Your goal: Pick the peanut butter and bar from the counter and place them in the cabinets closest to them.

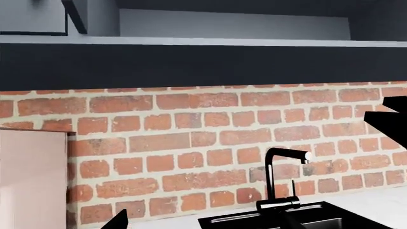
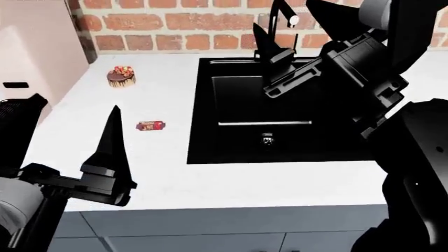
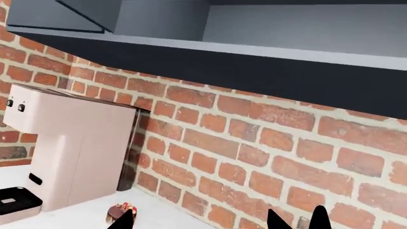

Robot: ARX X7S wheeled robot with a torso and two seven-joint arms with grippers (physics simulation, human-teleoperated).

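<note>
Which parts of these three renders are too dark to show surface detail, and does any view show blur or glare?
Head view: the sink and both arms are flat black, while the bar and cake stay sharp on the evenly lit counter. Left wrist view: the faucet is a silhouette. Right wrist view: the bricks are crisp. No blur or glare shows anywhere.

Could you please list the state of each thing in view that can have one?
bar: flat on the counter, untouched
chocolate cake: upright on the counter, near the wall
tap: no water running
sink: nothing in it
upper cabinet: open
left gripper: empty; open or shut cannot be told
right gripper: empty, above the sink; cannot be told
</note>
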